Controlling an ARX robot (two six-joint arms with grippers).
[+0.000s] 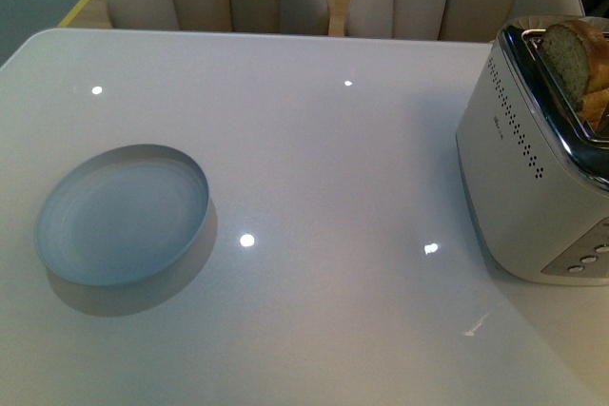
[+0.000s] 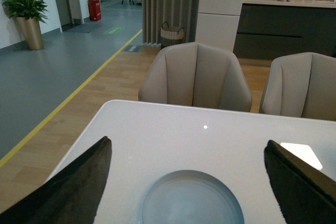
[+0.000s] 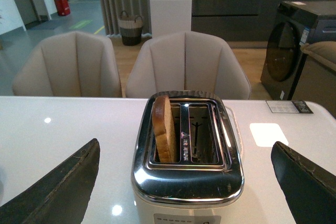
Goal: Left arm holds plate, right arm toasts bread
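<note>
Two claws, both spread wide and empty. Left claw [image 2: 188, 182] hangs over the plate [image 1: 124, 213], which lies bare on the tabletop [image 1: 333, 168] at near left. Right claw [image 3: 184, 182] faces the toaster [image 1: 533, 168] at far right; the bread [image 3: 164, 128] stands in one slot, riding high. Risk: plate's low rim may slip from a shallow pinch; a misjudged push could topple the slice.

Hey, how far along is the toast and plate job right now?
Done: the bread stands in one slot of the toaster. In hand: nothing; the left claw is open with the plate ahead of it, the right claw open before the toaster. Left: to grasp the plate, which lies empty on the table.
</note>
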